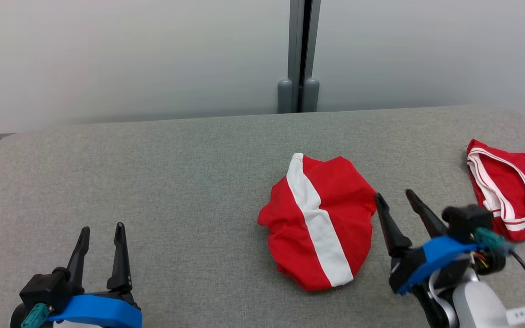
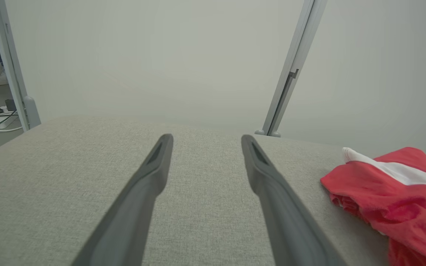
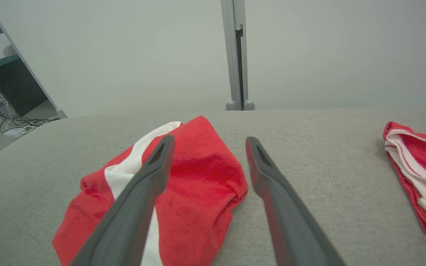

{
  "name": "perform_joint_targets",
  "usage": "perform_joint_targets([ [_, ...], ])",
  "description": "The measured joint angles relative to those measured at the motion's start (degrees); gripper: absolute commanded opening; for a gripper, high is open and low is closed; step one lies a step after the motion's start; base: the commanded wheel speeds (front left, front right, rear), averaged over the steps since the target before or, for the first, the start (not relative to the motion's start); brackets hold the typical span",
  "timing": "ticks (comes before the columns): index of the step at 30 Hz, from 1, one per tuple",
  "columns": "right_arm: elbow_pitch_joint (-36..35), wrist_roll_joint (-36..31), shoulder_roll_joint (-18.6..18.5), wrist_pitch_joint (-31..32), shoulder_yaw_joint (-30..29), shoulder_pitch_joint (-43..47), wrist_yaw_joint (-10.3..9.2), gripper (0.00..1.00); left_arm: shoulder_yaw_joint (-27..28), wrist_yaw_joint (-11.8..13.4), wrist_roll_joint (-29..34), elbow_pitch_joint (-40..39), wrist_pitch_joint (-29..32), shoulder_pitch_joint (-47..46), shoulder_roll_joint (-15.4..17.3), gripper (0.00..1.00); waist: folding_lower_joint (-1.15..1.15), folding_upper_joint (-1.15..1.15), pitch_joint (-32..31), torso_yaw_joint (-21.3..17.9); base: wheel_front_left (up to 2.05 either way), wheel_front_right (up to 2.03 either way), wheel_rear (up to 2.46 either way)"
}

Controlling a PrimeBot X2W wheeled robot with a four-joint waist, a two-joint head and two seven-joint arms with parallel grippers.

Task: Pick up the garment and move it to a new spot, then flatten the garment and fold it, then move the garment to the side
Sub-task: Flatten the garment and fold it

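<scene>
Left gripper (image 1: 102,228): low at the left, over the bare grey fabric-covered table (image 1: 153,159). Fingers point away from the robot. Jaws spread wide, nothing between them but tabletop. Well apart from any cloth.

Behind the table: pale wall, with a grey post (image 1: 299,54) standing roughly in line with the middle of the table.

Garment (image 1: 331,214): right of centre on the table, about midway between its far and near edges.
- Bright red, soft-looking fabric.
- One broad white band crosses it from the far edge to the near edge, slanting rightward toward the robot.
- Not spread out. It lies as a rounded, crumpled heap with its edges turned under.
- Shallow creases across the top.
- Left wrist view shows stacked folds along its left side, a little white showing among them.
- Right wrist view shows a rolled, puckered edge on its right side.

Right gripper (image 1: 393,194): just beside the garment's right edge, fingers angled up and to the left in the head view.
- Jaws wide apart, holding nothing.
- Its left fingertip is right at the garment's edge; cannot tell whether it touches.
- In its own wrist view the left finger crosses in front of the red cloth and the right finger is over bare table.

Second piece (image 1: 517,196): far right, cut off by the picture edge. Red with narrow white trim lines curving around an opening. Lies fairly flat, well apart from the garment, with the right gripper between the two.
</scene>
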Motion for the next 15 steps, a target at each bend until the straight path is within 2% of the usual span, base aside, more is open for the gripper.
perform_joint_targets([
  [8,7.3,5.4,0.1,19.5,2.3,-15.2,0.0,1.0,-1.0,-0.9,0.8,0.1,0.0,-3.0,-0.2,1.0,0.0,0.0,2.7,1.0,0.0,0.0,0.0],
  [15,19.3,3.5,0.1,27.2,-1.1,-27.2,0.0,1.0,-2.5,-1.9,1.6,0.5,0.0,-6.6,-1.1,1.0,0.0,0.0,5.4,3.5,0.0,0.0,0.0],
])
